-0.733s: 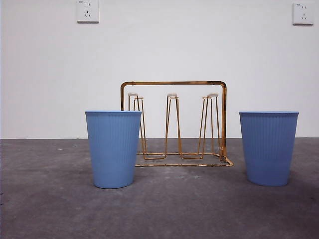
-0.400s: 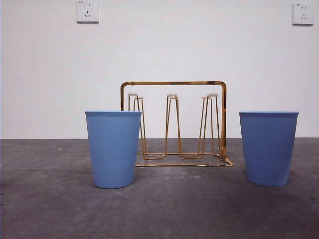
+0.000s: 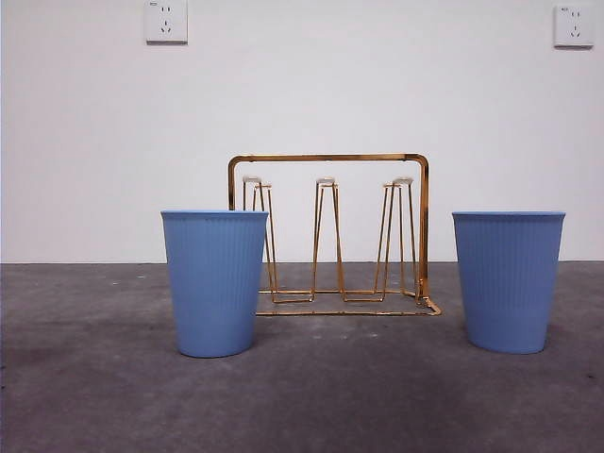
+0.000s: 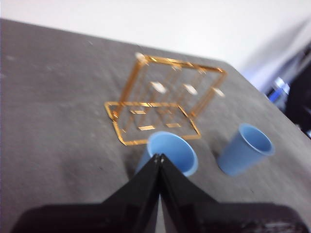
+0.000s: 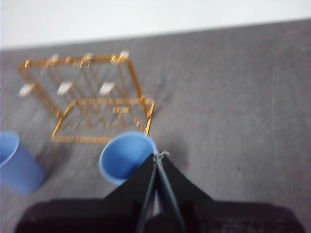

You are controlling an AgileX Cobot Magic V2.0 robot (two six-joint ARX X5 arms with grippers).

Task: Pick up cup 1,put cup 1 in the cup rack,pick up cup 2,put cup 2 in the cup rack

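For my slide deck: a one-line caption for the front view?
Two upright blue cups flank an empty gold cup rack on a grey table.

no visible change, cups incl.

You face a plain white wall with two sockets high up, above a mottled grey table.

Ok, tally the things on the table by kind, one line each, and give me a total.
Blue cups: 2, one left of the rack in the front view, one right.
Gold wire cup rack: 1.
Total: 3.
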